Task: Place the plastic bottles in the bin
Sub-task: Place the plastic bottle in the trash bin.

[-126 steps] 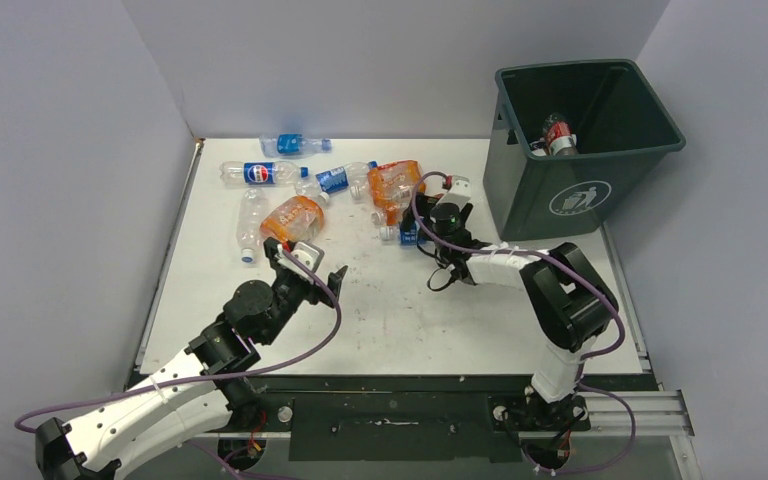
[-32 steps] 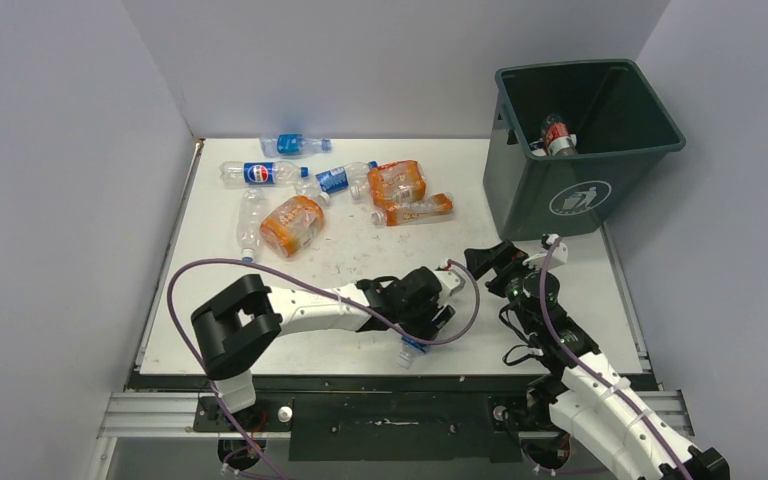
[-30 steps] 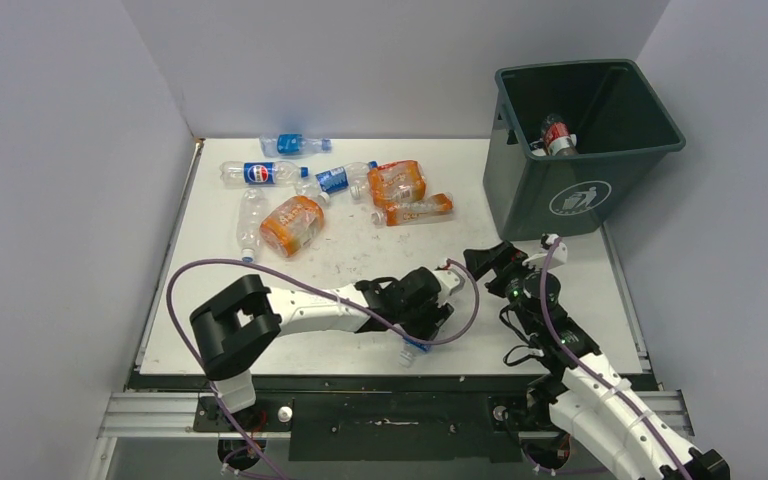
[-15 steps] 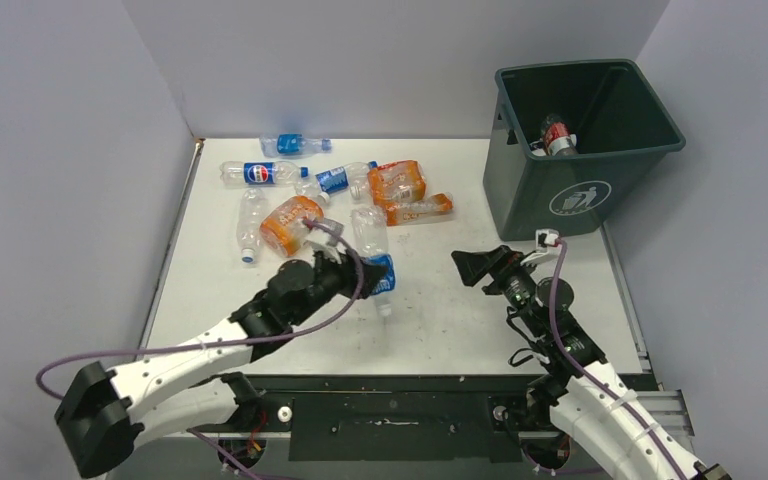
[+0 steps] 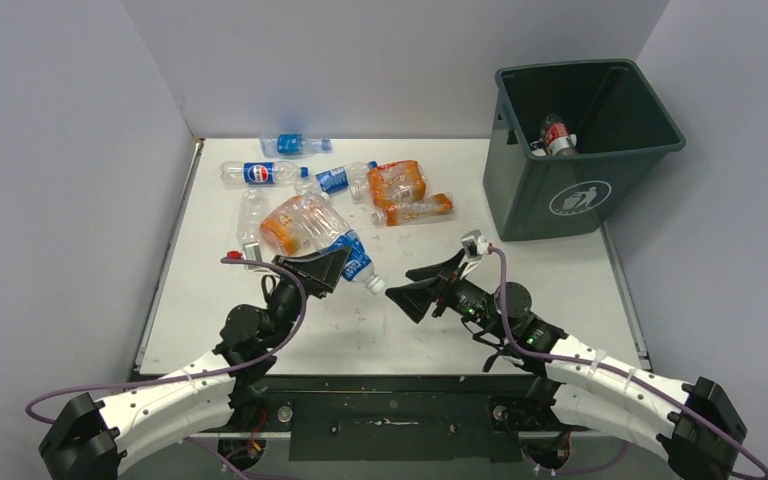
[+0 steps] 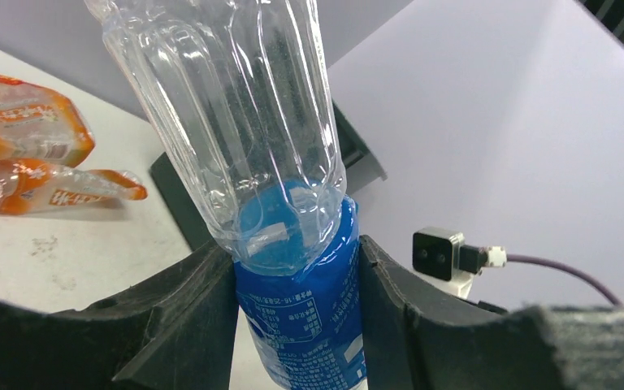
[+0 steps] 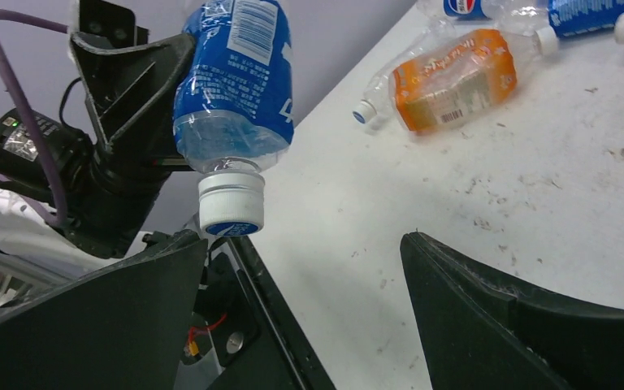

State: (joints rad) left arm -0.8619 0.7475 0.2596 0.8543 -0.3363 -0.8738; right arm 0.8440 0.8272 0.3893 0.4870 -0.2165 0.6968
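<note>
Clear and orange plastic bottles [image 5: 397, 182] lie loose on the white counter [image 5: 550, 290], every one of them to the left of the bin [image 5: 535, 205]. Farthest from the bin we see a Pepsi bottle [image 5: 258, 173] and a plain clear bottle [image 5: 249, 218]. A small blue bottle [image 5: 295, 144] lies behind them, and two orange bottles [image 5: 415, 209] lie nearest the bin, apart from its wall.

Closer to us, and left of the bin too, the left end effector [image 6: 296, 325] is clamped around the blue label of a lifted bottle [image 6: 236, 114]. That bottle is off the counter and tilted, its base turned away from the bin and its white cap [image 7: 230, 203] pointing down toward the bin's side.

Between it and the bin, the right end effector [image 7: 305, 244] is spread wide and has hold of nothing. The cap hangs just beside one of its fingers [image 7: 114, 317]. The bin stands upright, and inside it we make out a red-labelled bottle [image 5: 558, 135] near its left wall.
</note>
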